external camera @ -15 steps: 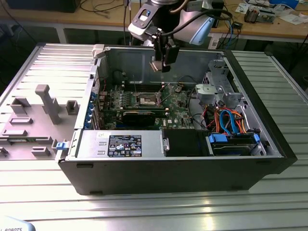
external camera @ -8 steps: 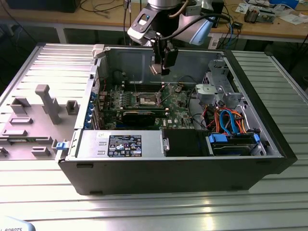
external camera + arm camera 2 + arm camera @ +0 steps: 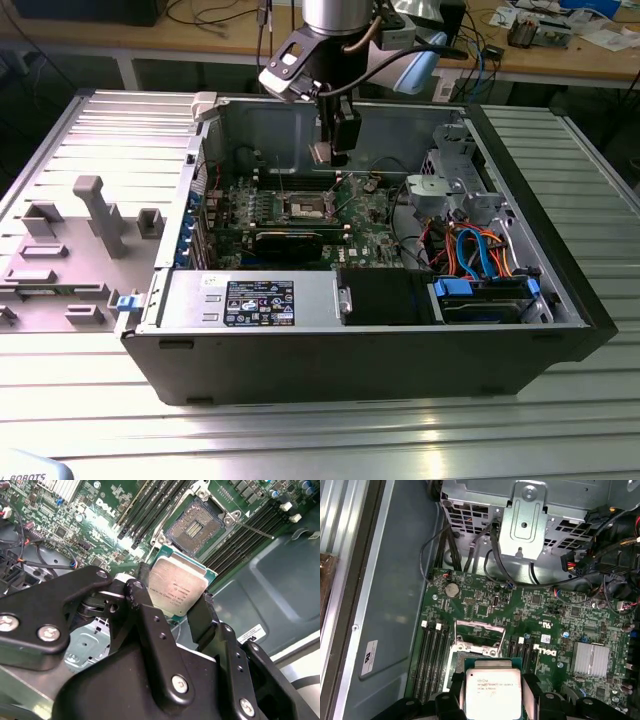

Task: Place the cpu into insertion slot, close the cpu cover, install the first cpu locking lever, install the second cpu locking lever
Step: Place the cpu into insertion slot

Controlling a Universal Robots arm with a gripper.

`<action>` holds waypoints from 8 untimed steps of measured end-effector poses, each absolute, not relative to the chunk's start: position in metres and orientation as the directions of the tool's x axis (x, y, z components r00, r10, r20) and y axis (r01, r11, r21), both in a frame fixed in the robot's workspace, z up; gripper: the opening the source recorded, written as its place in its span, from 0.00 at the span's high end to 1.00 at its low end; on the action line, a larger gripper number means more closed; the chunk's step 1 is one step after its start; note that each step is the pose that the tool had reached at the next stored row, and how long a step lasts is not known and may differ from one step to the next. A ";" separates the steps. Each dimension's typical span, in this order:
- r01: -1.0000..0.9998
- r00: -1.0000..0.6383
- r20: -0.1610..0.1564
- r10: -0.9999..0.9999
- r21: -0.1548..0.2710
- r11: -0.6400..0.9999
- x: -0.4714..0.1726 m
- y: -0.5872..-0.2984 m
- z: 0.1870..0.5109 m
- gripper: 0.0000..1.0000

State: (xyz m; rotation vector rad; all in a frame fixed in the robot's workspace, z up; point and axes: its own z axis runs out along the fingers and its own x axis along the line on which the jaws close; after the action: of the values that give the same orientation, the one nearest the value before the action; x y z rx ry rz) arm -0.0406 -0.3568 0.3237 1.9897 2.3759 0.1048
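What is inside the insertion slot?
The insertion slot looks empty; the cpu, clamped in the gripper above, covers part of it in the first wrist view.

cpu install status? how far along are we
Done: nothing seated yet. The insertion slot is bare, pins showing, and the cpu cover stands open. In hand: the pincer grips the cpu by its edges, above the motherboard near the slot. Left: seating the cpu, closing the cover, both locking levers; one lever juts free beside the slot.
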 end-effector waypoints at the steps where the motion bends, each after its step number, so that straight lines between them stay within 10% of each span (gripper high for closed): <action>1: 0.982 -0.176 0.012 0.984 0.078 0.174 -0.041 -0.357 0.324 0.45; 8: 0.982 -0.175 0.012 0.984 0.078 0.174 -0.041 -0.357 0.323 0.45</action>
State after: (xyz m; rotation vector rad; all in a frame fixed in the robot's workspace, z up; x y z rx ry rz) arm -0.0406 -0.3568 0.3232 1.9905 2.3753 0.1052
